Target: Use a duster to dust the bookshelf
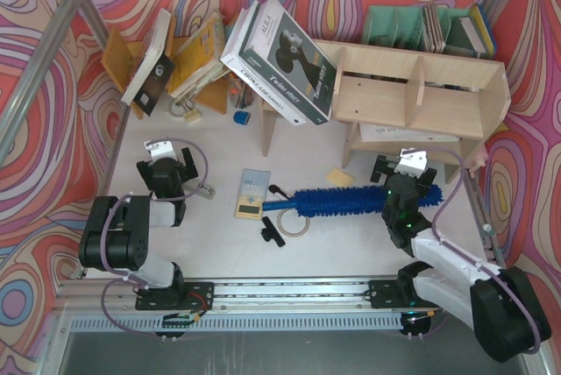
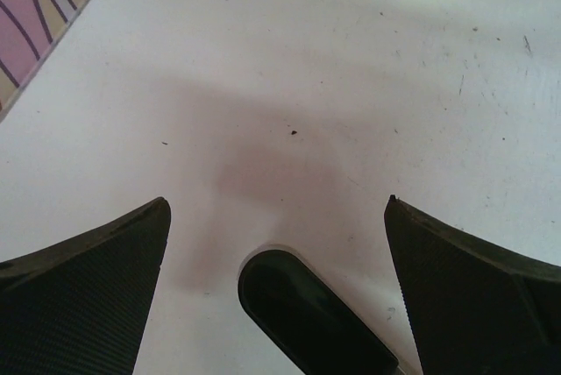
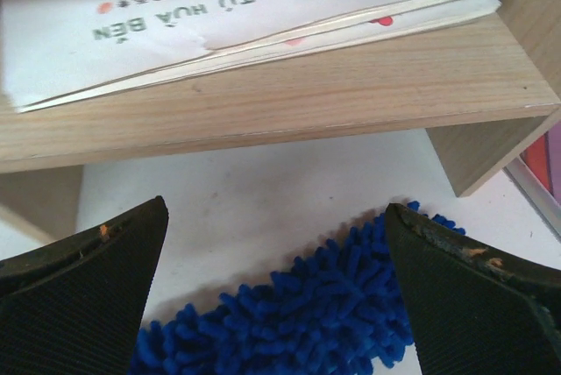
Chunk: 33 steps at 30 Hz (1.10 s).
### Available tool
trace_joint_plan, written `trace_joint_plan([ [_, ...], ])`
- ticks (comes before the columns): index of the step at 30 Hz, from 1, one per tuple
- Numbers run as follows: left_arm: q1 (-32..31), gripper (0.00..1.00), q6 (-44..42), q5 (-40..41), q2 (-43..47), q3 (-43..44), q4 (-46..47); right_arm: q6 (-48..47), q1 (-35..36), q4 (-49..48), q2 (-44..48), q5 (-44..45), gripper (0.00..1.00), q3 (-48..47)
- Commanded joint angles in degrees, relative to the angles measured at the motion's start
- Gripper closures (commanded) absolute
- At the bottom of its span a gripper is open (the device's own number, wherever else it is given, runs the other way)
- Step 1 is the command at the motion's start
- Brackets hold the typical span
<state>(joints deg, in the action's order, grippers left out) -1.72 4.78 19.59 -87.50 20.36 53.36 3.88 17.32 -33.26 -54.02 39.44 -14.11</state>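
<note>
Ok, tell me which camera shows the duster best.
Top external: nearly the whole duster, fluffy blue head and handle, lies on the table in front of the bookshelf. The right wrist view catches only part of the head. The left wrist view shows none of it.

White worktop [image 1: 219, 248], marked w/ sm. dark specks. The bookshelf [image 1: 438, 108] is stood on it at far right. An orange-brown rack [image 1: 118, 55] w/ leaning books is set at far left. The duster [image 1: 337, 200] is laid flat at ctr-right, just near of the bookshelf, fluffy head to the right, handle to the left. A pale calculator [image 1: 252, 193] is laid just left of the handle. Near of the handle, a blk tool [image 1: 272, 233] and a ring [image 1: 294, 227] are laid side by side. A yellow pad [image 1: 340, 178] is seen btwn duster and bookshelf. A sm. blue obj. [image 1: 243, 118] is placed far of ctr.
</note>
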Motion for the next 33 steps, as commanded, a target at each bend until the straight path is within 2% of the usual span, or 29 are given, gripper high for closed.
trace_joint_plan([
  [1, 0.37, 0.02, 1.34, -2.28, -0.19, 0.36, -0.95, -0.11, -4.27, -9.65, -4.44, -3.39, 0.01, 0.55],
  [15, 0.34, 0.02, 1.73, -1.05, -0.13, 0.21, -0.78, -2.62, -7.0, -29.72, -18.37, -9.35, 0.01, 3.53],
  [24, 0.32, 0.02, 1.68, -1.09, -0.15, 0.21, -0.8, -5.05, -8.14, -44.28, -32.9, -13.35, 0.01, 2.54],
  [29, 0.31, 0.02, 1.73, -1.04, -0.08, 0.21, -0.81, -6.1, -8.79, -47.86, -39.09, -17.45, 0.01, 0.39],
  [30, 0.31, 0.02, 1.73, -1.04, -0.12, 0.21, -0.81, -6.21, -8.84, -44.62, -38.96, -19.31, 0.01, -0.61],
  [33, 0.31, 0.02, 1.73, -1.04, -0.13, 0.21, -0.77, -5.25, -10.34, -43.2, -39.03, -23.94, 0.01, -1.12],
])
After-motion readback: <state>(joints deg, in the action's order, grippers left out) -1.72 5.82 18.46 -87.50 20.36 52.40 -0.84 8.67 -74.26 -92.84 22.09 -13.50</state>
